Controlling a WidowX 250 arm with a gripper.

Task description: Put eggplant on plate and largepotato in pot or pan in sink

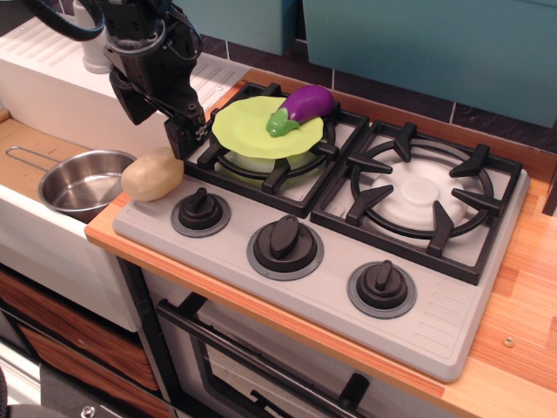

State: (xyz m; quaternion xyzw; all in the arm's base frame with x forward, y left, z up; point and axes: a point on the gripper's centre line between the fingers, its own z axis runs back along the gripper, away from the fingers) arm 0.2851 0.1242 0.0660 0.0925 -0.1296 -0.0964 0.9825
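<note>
Already the eggplant (303, 108) lies on the plate (244, 127), at its far right edge, stem cap pointing toward the middle, so we judge that half of the job done. The plate itself sits on the grate of the left burner (261, 161), which keeps it level and raised off the stove top (322, 261).

What remains is the largepotato (152, 173). It rests on the stove's near left corner, just beside the pot or pan (83, 181), which stands lower down in the sink (35, 165) with its wire handle pointing away to the left. We take that as a short carry: lift, shift left, lower into the bowl.

Our gripper (157, 109) hangs just above and behind the potato, apart from it, fingers pointing down. The jaws stand apart with nothing between them, though the dark fingers against the dark grate make the exact gap hard to read. That spread looks suited to straddling the potato.
</note>
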